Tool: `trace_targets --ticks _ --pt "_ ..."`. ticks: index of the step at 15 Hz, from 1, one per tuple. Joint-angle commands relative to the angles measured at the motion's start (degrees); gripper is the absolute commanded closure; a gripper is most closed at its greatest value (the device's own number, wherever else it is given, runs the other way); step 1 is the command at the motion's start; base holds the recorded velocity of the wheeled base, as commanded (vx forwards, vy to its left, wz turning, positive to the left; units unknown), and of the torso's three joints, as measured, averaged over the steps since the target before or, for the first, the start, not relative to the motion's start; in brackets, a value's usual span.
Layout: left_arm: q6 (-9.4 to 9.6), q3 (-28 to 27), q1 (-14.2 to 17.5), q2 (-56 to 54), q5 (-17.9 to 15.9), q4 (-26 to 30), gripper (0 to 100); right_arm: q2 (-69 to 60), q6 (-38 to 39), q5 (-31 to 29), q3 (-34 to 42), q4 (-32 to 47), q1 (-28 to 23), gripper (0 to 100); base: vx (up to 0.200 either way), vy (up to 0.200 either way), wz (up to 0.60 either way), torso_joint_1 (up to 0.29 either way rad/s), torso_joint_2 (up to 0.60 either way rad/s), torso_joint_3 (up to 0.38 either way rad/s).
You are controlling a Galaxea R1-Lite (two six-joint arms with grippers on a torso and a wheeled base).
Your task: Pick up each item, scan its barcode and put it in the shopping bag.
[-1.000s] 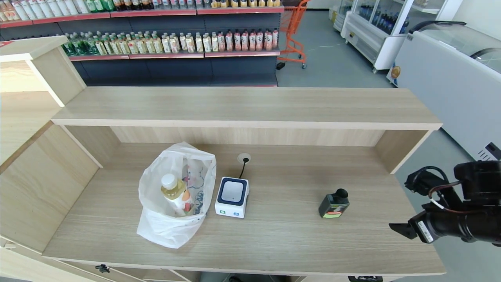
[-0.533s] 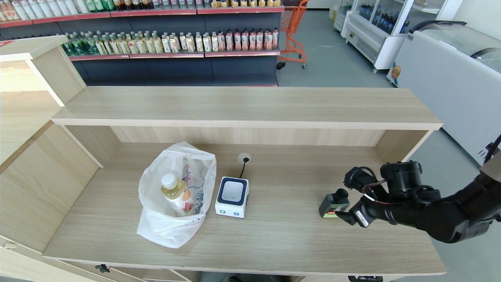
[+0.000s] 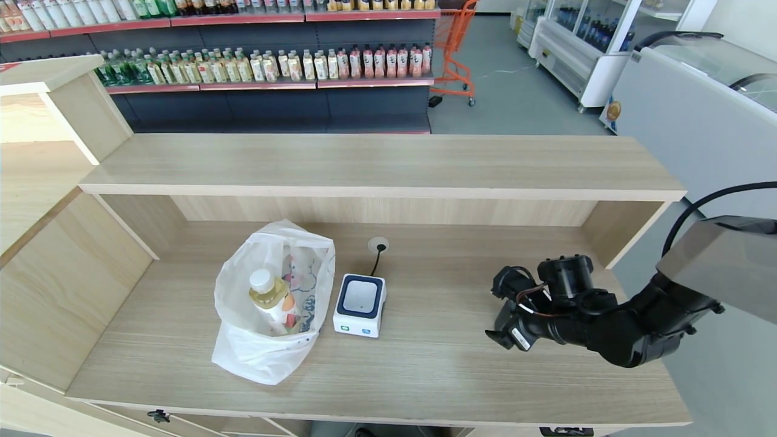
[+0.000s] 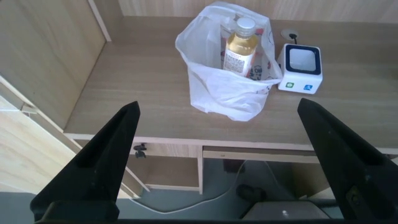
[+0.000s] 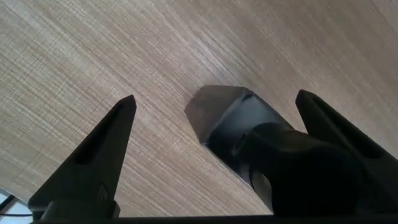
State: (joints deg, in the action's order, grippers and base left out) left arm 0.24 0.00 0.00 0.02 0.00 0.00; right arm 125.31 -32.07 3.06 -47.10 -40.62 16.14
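Note:
A small dark bottle with a black cap [image 5: 261, 143] lies on the wooden counter [image 3: 425, 364], right of centre. My right gripper [image 3: 505, 315] is down over it and covers it in the head view. In the right wrist view the right gripper [image 5: 216, 99] is open, with the bottle between its two fingers. The white shopping bag [image 3: 267, 352] stands left of centre and holds a yellow drink bottle [image 3: 267, 294]. Beside the bag sits the white barcode scanner [image 3: 360, 304]. My left gripper [image 4: 219, 107] hangs open off the counter's front edge, facing the bag [image 4: 214, 99] and scanner [image 4: 300, 67].
A raised shelf [image 3: 388, 164] runs along the back of the counter, with side walls at the left [image 3: 73, 291] and right [image 3: 625, 233]. The scanner's cable goes into a hole [image 3: 378, 245] behind it. Bare counter lies between the scanner and the dark bottle.
My right arm has swung in from off the counter's right edge, moving left over the counter until its open gripper sits around the dark bottle. Bag and scanner have not moved.

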Motion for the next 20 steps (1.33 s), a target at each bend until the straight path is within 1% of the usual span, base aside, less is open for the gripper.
trace_targets --ticks 1,3,4,8,11,12,13,15,16,17,18,19,20 --pt "0.02 0.0 0.0 0.0 0.0 0.0 0 1.4 0.0 0.0 -0.2 0.0 0.0 0 0.0 0.0 0.0 0.0 0.0 0.0" --pt "0.02 0.0 0.0 0.0 0.0 0.0 0 2.0 0.1 0.2 -0.9 0.0 0.1 0 0.0 0.0 0.0 0.0 0.0 0.0" --pt "0.02 0.0 0.0 0.0 0.0 0.0 0 2.2 0.2 0.2 -1.4 0.0 0.1 100 0.0 0.0 0.0 0.0 0.0 0.0" --pt "0.02 0.0 0.0 0.0 0.0 0.0 0 2.9 1.7 0.2 -3.8 -0.2 2.2 100 0.0 0.0 0.0 0.0 0.0 0.0" --pt "0.02 0.0 0.0 0.0 0.0 0.0 0 1.6 1.6 0.2 -2.9 -0.3 2.6 100 0.0 0.0 0.0 0.0 0.0 0.0" --pt "0.02 0.0 0.0 0.0 0.0 0.0 0 -0.6 1.9 0.2 -0.9 -2.5 3.0 100 0.0 0.0 0.0 0.0 0.0 0.0" --pt "0.02 0.0 0.0 0.0 0.0 0.0 0 -6.5 2.8 -0.2 4.8 -7.2 3.2 100 0.0 0.0 0.0 0.0 0.0 0.0" --pt "0.02 0.0 0.0 0.0 0.0 0.0 0 -17.6 -0.1 -0.5 16.1 -11.9 1.3 100 0.0 0.0 0.0 0.0 0.0 0.0" --pt "0.02 0.0 0.0 0.0 0.0 0.0 0 -24.8 -5.7 -0.5 21.7 -11.7 -0.9 100 0.0 0.0 0.0 0.0 0.0 0.0" --pt "0.02 0.0 0.0 0.0 0.0 0.0 0 -28.4 -10.6 0.0 22.8 -10.3 -1.9 100 0.0 0.0 0.0 0.0 0.0 0.0" --pt "0.02 0.0 0.0 0.0 0.0 0.0 0 -31.1 -18.0 1.9 22.8 -9.9 -3.0 100 0.0 0.0 0.0 0.0 0.0 0.0" --pt "0.02 0.0 0.0 0.0 0.0 0.0 0 -31.6 -25.4 6.8 22.8 -11.2 -4.0 100 0.0 0.0 0.0 0.0 0.0 0.0" --pt "0.02 -0.1 0.0 0.0 0.0 0.0 0 -31.7 -37.3 14.2 22.7 -12.6 -6.2 100 0.0 0.0 0.0 0.0 0.0 0.0"
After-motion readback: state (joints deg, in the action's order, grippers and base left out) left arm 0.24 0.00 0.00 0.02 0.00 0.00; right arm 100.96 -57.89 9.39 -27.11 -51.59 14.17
